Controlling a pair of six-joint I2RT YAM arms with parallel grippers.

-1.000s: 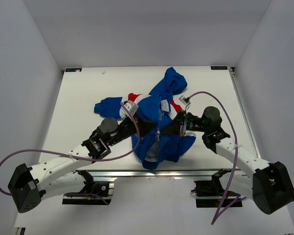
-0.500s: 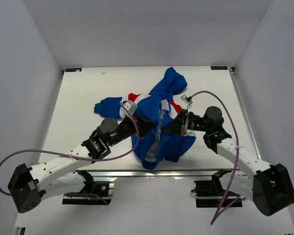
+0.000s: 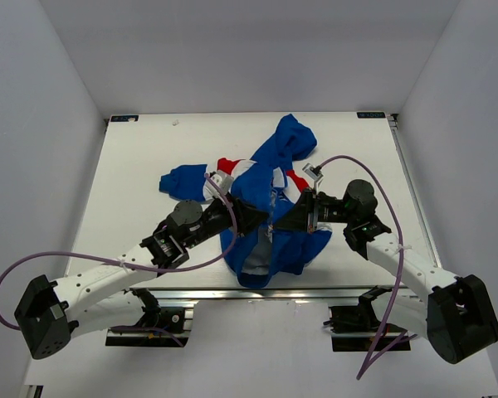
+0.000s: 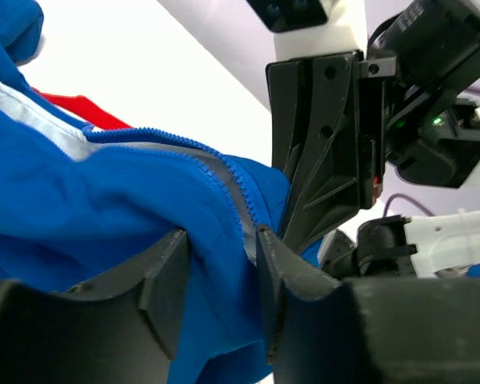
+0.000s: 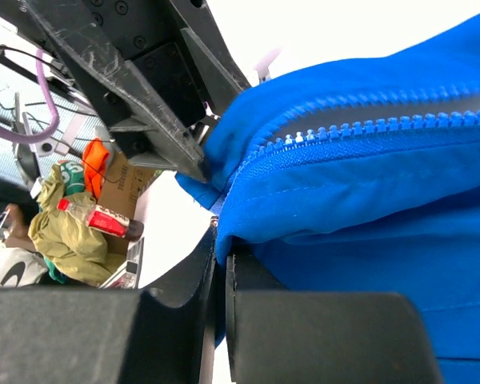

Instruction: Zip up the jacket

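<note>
The jacket (image 3: 270, 199) is seen crumpled in a heap on the white worktop (image 3: 141, 166), about mid-width and somewhat toward the near edge. One blue sleeve is thrown out to the left, a blue lobe is pushed toward the far side, and red and white bands are glimpsed near the top of the pile. Both arms are reached inward, and the two claws are brought nose to nose over the middle of the garment; whether their tips touch cannot be told. The left claw (image 3: 261, 217) is recorded as opening around a thick fold of blue cloth. In the left wrist view the fold lies loose between the two dark fingers (image 4: 166, 276), and the zipper (image 4: 224, 172) is seen running along the crest of the fold just beyond them. The right claw (image 3: 282, 220) is noted pressed almost together on a thin blue edge just under the zipper. In the right wrist view only a narrow slit is left between its fingers (image 5: 196, 276), and the hem is caught in it. In that same view two rows of teeth are seen drawing together toward the left, with grey tape showing between them on the right. The slider cannot be made out with certainty. A purple cable (image 3: 33, 265) is looped from each arm.
</note>
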